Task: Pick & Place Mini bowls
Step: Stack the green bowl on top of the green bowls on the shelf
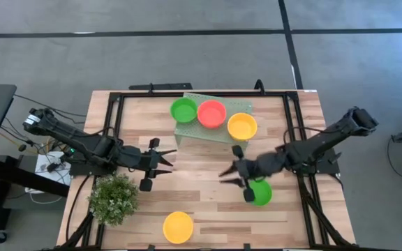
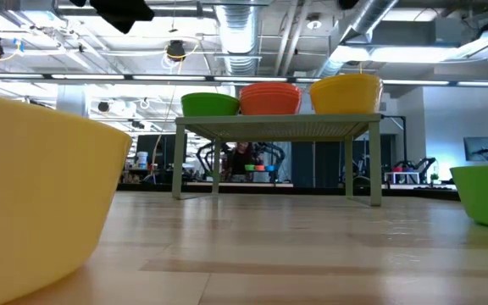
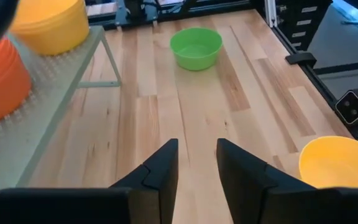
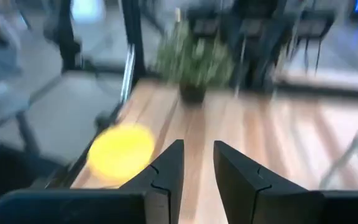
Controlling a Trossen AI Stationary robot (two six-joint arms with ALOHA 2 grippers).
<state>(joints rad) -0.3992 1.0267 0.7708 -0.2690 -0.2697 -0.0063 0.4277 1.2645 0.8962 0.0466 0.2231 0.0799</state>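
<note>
Three piles of mini bowls stand on the pale green perforated rack (image 1: 211,129) at the table's far middle: green (image 1: 183,109), red (image 1: 212,113) and yellow (image 1: 242,126). The red pile (image 2: 269,97) looks like a stack. A single green bowl (image 1: 260,192) rests on the table toward the right. A single yellow bowl (image 1: 178,227) sits near the front edge. My left gripper (image 1: 166,159) hovers left of centre, open and empty (image 3: 196,168). My right gripper (image 1: 227,174) hovers beside the green bowl, open and empty (image 4: 197,165).
A small bushy plant (image 1: 114,198) stands at the near left, close beside my left arm. Black frame rails (image 1: 293,125) run along the table's sides. Bare wood lies between the rack and the yellow bowl near the front edge.
</note>
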